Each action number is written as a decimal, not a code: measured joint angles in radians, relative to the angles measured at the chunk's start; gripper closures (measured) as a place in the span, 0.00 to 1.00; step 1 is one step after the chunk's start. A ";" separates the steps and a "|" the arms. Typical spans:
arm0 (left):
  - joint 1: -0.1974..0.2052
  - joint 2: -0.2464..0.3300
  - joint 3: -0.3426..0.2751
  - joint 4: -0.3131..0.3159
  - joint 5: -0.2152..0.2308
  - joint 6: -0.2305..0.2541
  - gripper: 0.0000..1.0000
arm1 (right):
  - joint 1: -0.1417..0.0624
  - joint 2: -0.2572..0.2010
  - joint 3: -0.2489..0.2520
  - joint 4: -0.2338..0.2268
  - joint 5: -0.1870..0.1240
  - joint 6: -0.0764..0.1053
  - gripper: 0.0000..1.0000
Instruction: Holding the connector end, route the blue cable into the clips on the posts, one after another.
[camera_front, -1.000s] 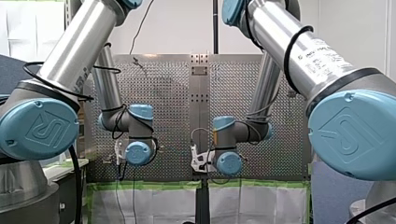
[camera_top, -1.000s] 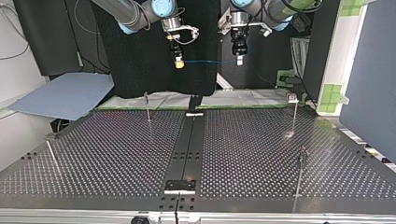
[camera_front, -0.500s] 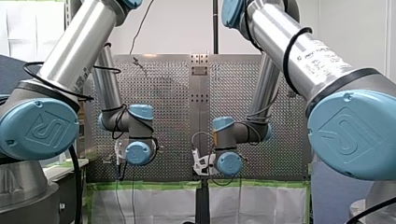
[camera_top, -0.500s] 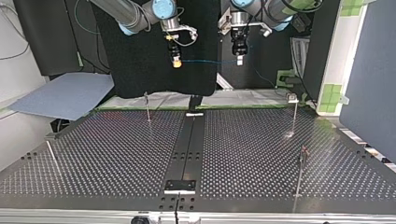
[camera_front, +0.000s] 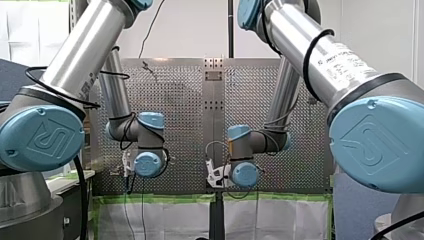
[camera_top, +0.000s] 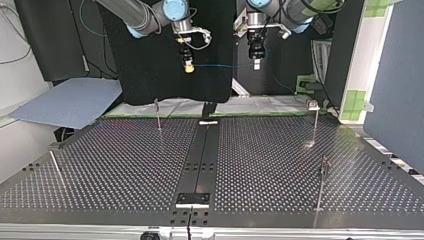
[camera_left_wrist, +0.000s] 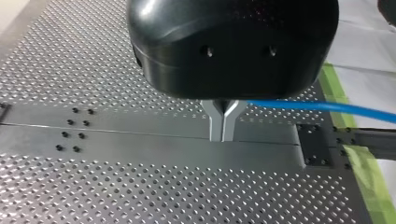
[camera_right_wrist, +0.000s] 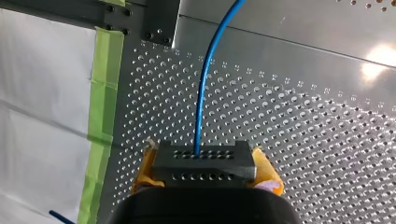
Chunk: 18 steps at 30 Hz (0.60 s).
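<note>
Over the last second my right gripper (camera_top: 188, 68) has slid a little toward the left of the top view. The blue cable (camera_top: 222, 65) between it and my left gripper (camera_top: 256, 65), which has stayed put, now spans slightly more.

In the right wrist view the yellow pads (camera_right_wrist: 267, 170) are clamped on the dark connector (camera_right_wrist: 204, 163), and the cable runs straight out ahead of it. In the left wrist view my metal fingers (camera_left_wrist: 215, 122) are pressed together, with the cable leaving beside their root, so I take that gripper to be pinching the line.

The cable hangs level in the upper middle of the top view, well above the perforated table (camera_top: 125, 165). The upper-left post (camera_top: 158, 114), upper-right post (camera_top: 316, 122), lower-right post (camera_top: 322, 182) and left-edge post (camera_top: 55, 167) all stand without cable. I judge that pickup is done and that every clip is still to be routed.
</note>
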 joint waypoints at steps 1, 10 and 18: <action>0.000 -0.002 0.001 -0.003 -0.005 0.004 1.00 | -0.003 -0.005 -0.005 0.005 0.003 0.003 1.00; 0.003 0.054 0.003 -0.049 0.000 0.003 1.00 | -0.003 -0.079 -0.040 0.037 -0.015 0.062 1.00; 0.023 0.145 0.004 -0.138 -0.010 -0.024 1.00 | -0.003 -0.153 -0.066 0.065 -0.077 0.078 1.00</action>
